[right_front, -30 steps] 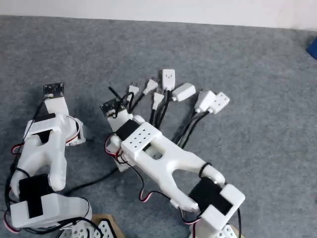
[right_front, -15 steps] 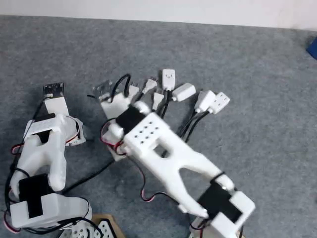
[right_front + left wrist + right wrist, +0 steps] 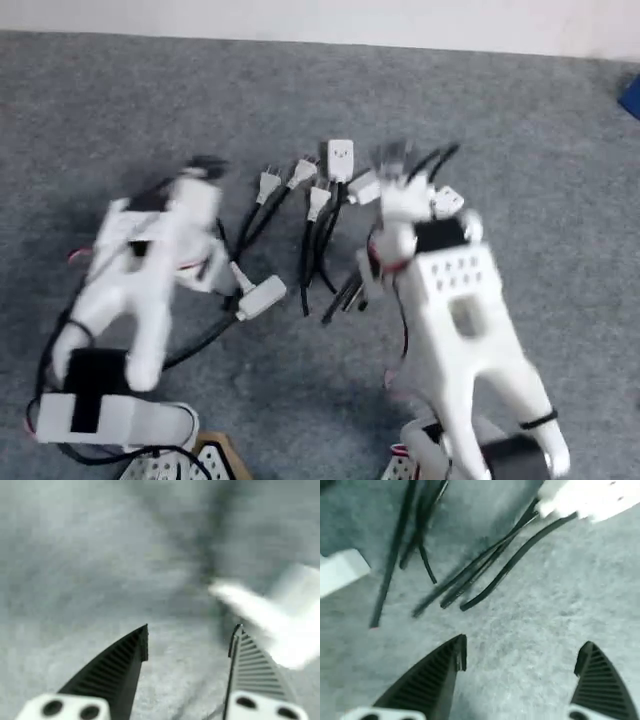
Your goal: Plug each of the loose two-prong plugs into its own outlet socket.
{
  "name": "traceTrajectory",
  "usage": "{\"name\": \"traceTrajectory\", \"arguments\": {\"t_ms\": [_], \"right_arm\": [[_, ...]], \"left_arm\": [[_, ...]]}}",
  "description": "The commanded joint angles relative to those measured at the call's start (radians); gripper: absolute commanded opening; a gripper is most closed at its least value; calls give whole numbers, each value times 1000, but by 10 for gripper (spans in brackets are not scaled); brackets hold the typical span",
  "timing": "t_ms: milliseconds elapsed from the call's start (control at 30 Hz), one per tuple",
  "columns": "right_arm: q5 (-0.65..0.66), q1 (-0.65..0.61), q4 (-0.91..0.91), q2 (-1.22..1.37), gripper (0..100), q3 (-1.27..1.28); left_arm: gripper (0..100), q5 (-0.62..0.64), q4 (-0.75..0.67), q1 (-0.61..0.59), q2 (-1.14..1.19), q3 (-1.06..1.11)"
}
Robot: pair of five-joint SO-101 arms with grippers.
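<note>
Three loose two-prong plugs [image 3: 302,173] on black cables lie on the grey carpet at the middle back. White outlet sockets [image 3: 340,156] lie just right of them, and one more socket [image 3: 262,297] lies nearer, between the arms. My left gripper [image 3: 200,168] hovers left of the plugs; it is open and empty [image 3: 190,630], with a blurred white piece [image 3: 272,625] beside one finger. My right gripper [image 3: 400,156] is over bare carpet on the near side of the right-hand sockets. Also open [image 3: 522,650], it holds nothing, and black cables [image 3: 485,572] and a white socket [image 3: 590,497] lie beyond it.
Black cables [image 3: 315,250] run from the plugs and sockets toward the arm bases. Bare grey carpet [image 3: 560,150] spreads to the right and the far back. A blue object [image 3: 632,98] sits at the right edge.
The right arm swung from left of the cluster to its right side. The left arm moved forward and right, toward the plugs. The near socket, earlier covered by the right arm, now shows.
</note>
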Motion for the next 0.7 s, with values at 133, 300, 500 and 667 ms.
{"name": "traceTrajectory", "arguments": {"t_ms": [133, 300, 500, 667], "right_arm": [[12, 2, -280, -271, 337, 447], [12, 1, -282, -292, 337, 461], [12, 1, -302, -292, 337, 463], [12, 1, -302, -292, 337, 463]], "left_arm": [[238, -158, 186, 254, -13, -208], [238, -164, 264, 289, 39, -325], [237, -183, 285, 334, 245, -426], [236, -180, 287, 360, 421, -512]]}}
